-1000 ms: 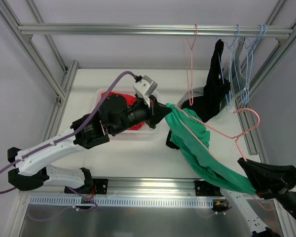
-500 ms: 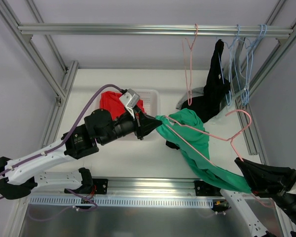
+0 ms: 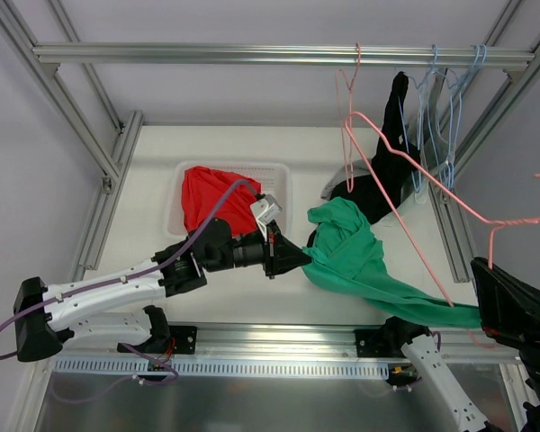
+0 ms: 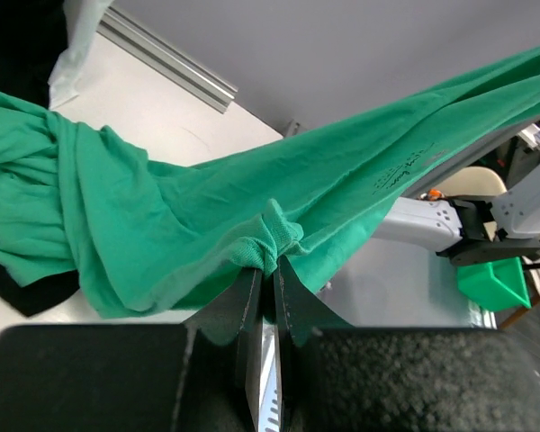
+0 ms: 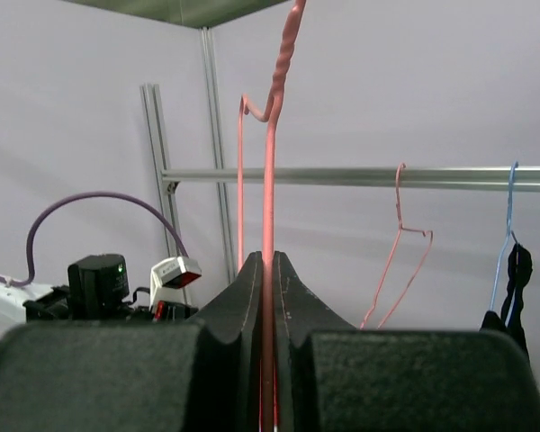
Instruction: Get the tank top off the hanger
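**1. Table**. The white top is spreading beneath both arms. The left gripper is hovering low over its near middle, and the right gripper is hanging past its near right corner.

**2. Rail**. An aluminium bar is running across the frame, well beyond both grippers. It is carrying a spare pink hanger.

**3. Tank top**. The green fabric is lying crumpled on the table, just off the left gripper's tips. A bunched fold of its edge is sitting between those fingers. From there a long band is stretching away toward the right gripper, and its far end is passing beneath that gripper. Whether that end is looped on any wire cannot be told.

**4. Black garment**. It is draping down from the rail side, beyond the tank top and well apart from both grippers.

**5. Basket**. White, it is sitting on the table just beyond the left gripper and is holding a red garment.

**6. Hanger**. The pink wire is rising tilted out of the right gripper, and one limb is crossing above the green band.

**7. Left gripper.** Its fingers are pressing together on the green fold.

**8. Right gripper.** Its fingers are pinching the hanger wire between them.
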Robot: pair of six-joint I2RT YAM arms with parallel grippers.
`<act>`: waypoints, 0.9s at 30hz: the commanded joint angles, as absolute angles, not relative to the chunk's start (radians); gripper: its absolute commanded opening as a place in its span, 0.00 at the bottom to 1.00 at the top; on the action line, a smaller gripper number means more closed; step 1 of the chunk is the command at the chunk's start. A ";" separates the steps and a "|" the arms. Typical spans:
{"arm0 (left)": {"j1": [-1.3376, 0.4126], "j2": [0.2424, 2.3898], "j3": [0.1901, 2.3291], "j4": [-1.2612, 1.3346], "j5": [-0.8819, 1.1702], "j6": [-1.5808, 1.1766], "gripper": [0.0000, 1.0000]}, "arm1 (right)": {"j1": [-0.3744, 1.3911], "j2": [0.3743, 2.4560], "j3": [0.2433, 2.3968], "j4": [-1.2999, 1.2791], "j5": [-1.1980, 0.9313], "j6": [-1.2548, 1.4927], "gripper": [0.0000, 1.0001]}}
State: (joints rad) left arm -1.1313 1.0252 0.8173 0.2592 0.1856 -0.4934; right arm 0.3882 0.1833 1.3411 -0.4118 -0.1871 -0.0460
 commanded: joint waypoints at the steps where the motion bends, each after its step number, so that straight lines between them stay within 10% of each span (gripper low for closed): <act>1: -1.132 1.031 0.810 0.400 0.247 -0.535 0.00 | 0.393 0.219 1.322 -0.250 -0.150 -0.008 0.00; 10: -1.134 1.075 0.804 0.394 0.415 -0.486 0.00 | 0.393 0.213 1.160 -0.082 -0.113 0.057 0.00; 20: -1.218 1.233 0.741 0.303 0.660 -0.414 0.00 | 0.390 0.397 0.813 0.950 0.045 0.201 0.00; 27: -1.281 1.250 0.693 0.206 0.364 -0.445 0.00 | 0.390 0.436 0.886 0.516 0.170 -0.150 0.00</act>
State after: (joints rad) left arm -1.2713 1.2827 0.7136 0.2268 0.4931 -0.4454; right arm 0.3878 0.4828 0.8116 0.6132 0.0662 0.0135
